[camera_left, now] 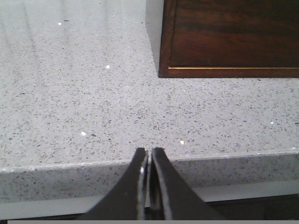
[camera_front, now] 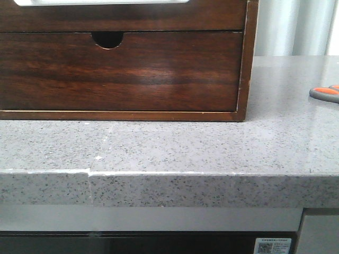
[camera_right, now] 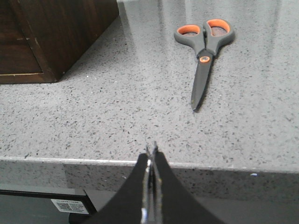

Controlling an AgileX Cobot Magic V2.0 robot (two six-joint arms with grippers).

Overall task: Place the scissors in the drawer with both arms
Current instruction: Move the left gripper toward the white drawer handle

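The scissors (camera_right: 204, 56) lie flat on the grey speckled counter, grey handles lined in orange, blades closed and pointing toward the counter's front edge. In the front view only their handles (camera_front: 326, 93) show at the far right. The drawer (camera_front: 122, 18) is the deeper lower panel of the wooden box, with a half-round notch in its top edge, and it looks pushed in. My left gripper (camera_left: 149, 150) is shut and empty at the counter's front edge, left of the box. My right gripper (camera_right: 152, 149) is shut and empty at the front edge, short of the scissors' tips.
The dark wooden box (camera_front: 246, 63) stands at the back left of the counter; its deeper lower drawer (camera_front: 122, 74) has a half-round notch (camera_front: 107, 39). The counter's front edge (camera_front: 169, 173) runs across. A QR label (camera_front: 273, 246) sits below it.
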